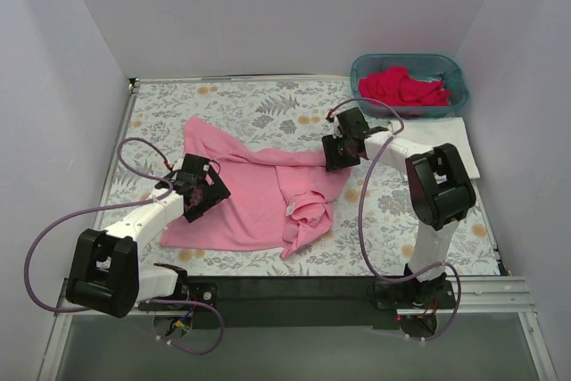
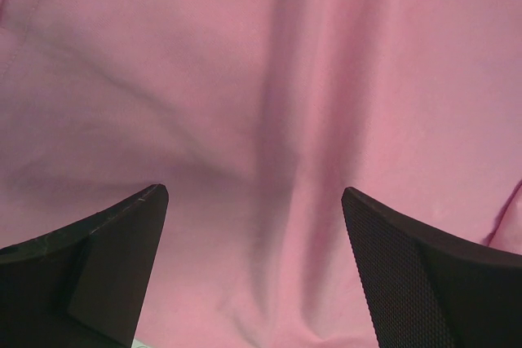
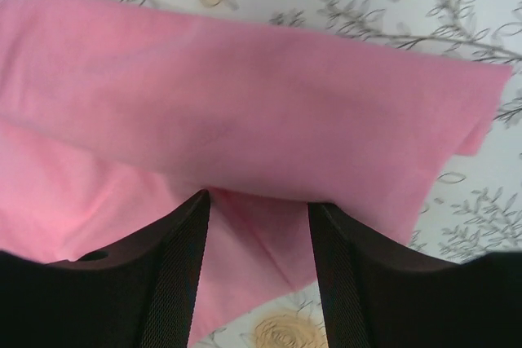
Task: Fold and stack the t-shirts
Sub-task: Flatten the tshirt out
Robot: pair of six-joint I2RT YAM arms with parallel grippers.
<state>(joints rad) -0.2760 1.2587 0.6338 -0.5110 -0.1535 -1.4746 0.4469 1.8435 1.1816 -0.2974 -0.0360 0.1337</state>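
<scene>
Light pink t-shirt [image 1: 250, 207] is spread, rumpled, across the middle of the table [image 1: 259, 100], with a fold bunched near its front right part. The left hand [image 1: 200, 192] is held over the shirt's left side, its fingers [image 2: 106, 258] set wide apart. The right hand [image 1: 342, 156] is placed at the shirt's far right edge, fingers [image 3: 175, 275] parted narrowly, seemingly just above the fabric. Deep pink-red t-shirts [image 1: 406, 86] are heaped in a teal basket [image 1: 457, 78] at the far right corner, with a white t-shirt [image 1: 455, 140] laid just before it
</scene>
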